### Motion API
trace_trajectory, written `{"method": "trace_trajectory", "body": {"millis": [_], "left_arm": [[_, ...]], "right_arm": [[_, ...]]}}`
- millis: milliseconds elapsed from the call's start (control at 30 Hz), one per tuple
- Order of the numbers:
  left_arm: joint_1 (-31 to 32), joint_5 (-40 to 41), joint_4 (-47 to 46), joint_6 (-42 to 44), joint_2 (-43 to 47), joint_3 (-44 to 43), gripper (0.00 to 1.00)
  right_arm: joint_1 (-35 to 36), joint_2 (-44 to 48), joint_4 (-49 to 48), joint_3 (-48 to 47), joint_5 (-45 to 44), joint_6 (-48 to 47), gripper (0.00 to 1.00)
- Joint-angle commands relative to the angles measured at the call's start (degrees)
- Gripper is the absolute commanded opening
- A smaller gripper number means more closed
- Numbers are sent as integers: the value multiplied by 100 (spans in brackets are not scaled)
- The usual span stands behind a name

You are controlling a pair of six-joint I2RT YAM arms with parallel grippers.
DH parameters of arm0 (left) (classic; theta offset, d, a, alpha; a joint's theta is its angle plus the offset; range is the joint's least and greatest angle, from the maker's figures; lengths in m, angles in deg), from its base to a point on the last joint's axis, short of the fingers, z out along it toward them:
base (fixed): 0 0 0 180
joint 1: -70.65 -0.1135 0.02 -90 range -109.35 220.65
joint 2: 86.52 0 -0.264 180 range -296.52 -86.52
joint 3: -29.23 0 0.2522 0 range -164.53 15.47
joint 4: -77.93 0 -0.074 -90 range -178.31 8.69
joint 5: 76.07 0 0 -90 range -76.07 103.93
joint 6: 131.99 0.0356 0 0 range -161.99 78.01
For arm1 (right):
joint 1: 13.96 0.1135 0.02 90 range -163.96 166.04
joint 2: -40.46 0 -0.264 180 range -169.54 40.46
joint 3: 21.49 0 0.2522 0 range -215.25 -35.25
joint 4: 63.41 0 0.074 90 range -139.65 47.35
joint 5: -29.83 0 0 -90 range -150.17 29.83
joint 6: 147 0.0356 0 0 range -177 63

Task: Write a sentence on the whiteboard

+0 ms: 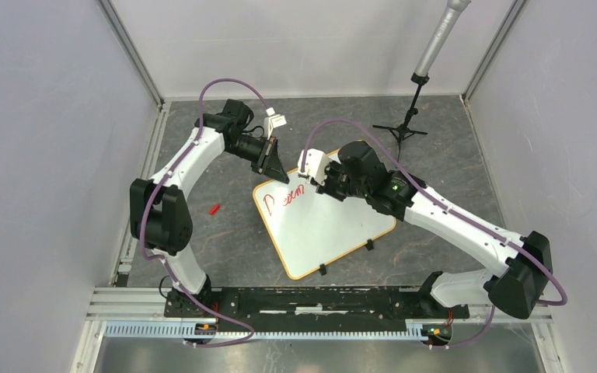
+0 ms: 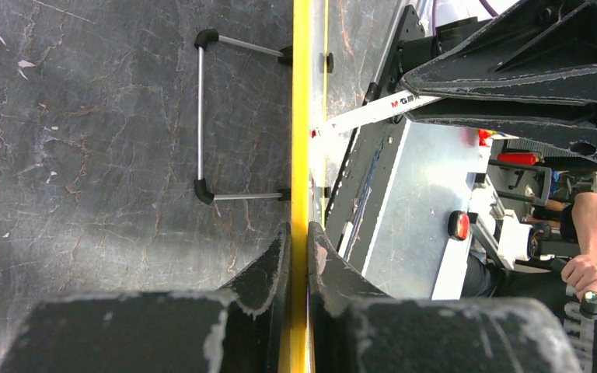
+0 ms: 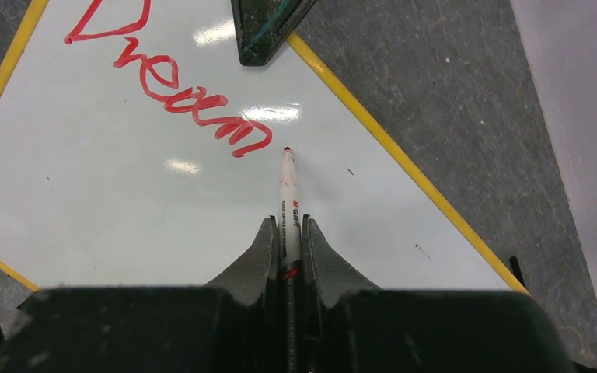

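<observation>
Desk [image 1: 225, 233] of grey marbled surface carries everything, with walls on three sides. Both arms reach forward and inward over it. The left arm [image 1: 179, 167] rises from its base, bends at a raised elbow and angles across to the whiteboard's far corner. The right arm [image 1: 451, 221] lies low and long, stretching from the right base toward the same end of the board.

The whiteboard [image 1: 319, 233] is held tilted over the desk, mid-table and turned at a slant, its two black clips [image 1: 370, 245] on the near right edge. A tripod stand [image 1: 408, 124] is at the far right, its pole cut off by the top of the view.

The left gripper [image 1: 277, 172] is clamped on the whiteboard's yellow rim, which runs straight between its fingers in the left wrist view. The right gripper [image 3: 286, 221] is closed on a marker [image 3: 288, 194] that points ahead over the white face.

The sentence [image 3: 175, 85] so far reads "Dream" in red, slanting across the far part of the board. The marker's red tip sits just past the last letter; whether it touches the surface cannot be told. A small red piece [image 1: 215, 209] lies on the desk left of the board, too small to identify.

The left wrist view sees the board edge-on, so its writing is hidden there.
</observation>
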Motion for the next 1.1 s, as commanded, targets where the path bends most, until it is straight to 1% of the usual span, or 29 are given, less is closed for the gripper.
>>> {"method": "trace_trajectory", "body": {"millis": [0,533,900,1067], "left_arm": [[276,117,159,340,-163,20,2],[276,127,158,339,-169,21,2],[279,146,158,332,-179,16,2],[281,144,159,324,-182,3,2]], "right_arm": [[-22,-83,-244,-87,-97,-37,0],[-13,7,-225,183,312,-50,0],[-22,191,-105,418,66,-220,0],[-134,264,-67,443,-14,-239,0]]}}
